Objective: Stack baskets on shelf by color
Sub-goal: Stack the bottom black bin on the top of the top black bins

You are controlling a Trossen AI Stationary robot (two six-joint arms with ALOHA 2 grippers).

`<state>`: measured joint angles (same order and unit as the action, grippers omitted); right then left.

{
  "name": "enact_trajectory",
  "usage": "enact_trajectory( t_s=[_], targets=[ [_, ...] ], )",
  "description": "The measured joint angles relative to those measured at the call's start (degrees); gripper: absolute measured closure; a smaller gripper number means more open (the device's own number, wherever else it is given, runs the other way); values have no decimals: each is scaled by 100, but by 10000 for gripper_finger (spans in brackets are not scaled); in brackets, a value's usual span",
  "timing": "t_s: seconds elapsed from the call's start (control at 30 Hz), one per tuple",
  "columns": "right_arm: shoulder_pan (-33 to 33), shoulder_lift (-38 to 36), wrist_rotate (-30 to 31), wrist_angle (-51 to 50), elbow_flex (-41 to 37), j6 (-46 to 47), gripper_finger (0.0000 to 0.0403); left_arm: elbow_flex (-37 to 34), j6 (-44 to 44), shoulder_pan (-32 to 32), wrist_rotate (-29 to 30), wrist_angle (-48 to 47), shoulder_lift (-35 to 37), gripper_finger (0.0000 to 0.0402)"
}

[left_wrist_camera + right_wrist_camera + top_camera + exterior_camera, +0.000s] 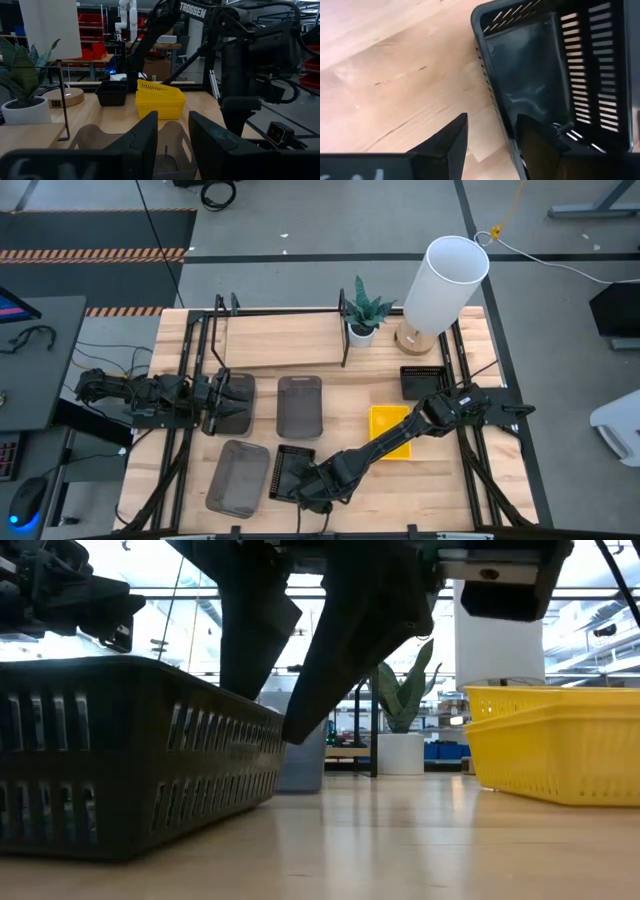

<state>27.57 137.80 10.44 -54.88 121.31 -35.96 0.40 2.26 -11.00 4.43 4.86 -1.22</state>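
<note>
Looking straight down from the high view, I find the right gripper (pixel 305 485) hard to read: it is a dark mass over the black basket (pixel 287 472) at the near middle of the table (pixel 500 480), and the basket's right end is hidden under it. My right arm stretches low from the right edge, crossing the yellow basket (pixel 385 425). The left gripper (pixel 240 402) lies level at the left, over a grey basket (pixel 232 402). Two more grey baskets sit apart, one in the middle (pixel 299 405) and one near left (pixel 238 477); another black basket (pixel 421 381) lies far right. All look empty. The shelf (pixel 285 340) runs along the far side, with a plant pot (pixel 361 332) and a white lamp (pixel 442 285).

From the low view, the black basket (pixel 120 755) fills the left, cut off by the frame, with dark arm parts above it.

In the left wrist view, my fingers (pixel 142 145) stand parted over a grey basket rim (pixel 172 132), gripping nothing that I can see.

In the right wrist view, the fingers (pixel 447 140) stand spread, straddling the black basket's wall (pixel 492 95); contact I cannot tell.
</note>
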Motion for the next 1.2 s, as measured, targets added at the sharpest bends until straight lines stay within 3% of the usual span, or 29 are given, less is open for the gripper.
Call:
enact_trajectory(
  t_s=[0.4,0.77,1.03,1.2],
  targets=[
    [-59,-3,42,1040,-673,-1551,277,0,1,1,-1,0,0,285],
    [-40,-7,-11,1029,-749,-1673,394,0,0,0,-1,0,1,285],
    [169,-82,41,767,-587,-1294,397,0,0,-1,-1,0,1,285],
    [313,-523,491,640,-432,-1001,398,0,2,1,0,0,-1,285]
  ],
)
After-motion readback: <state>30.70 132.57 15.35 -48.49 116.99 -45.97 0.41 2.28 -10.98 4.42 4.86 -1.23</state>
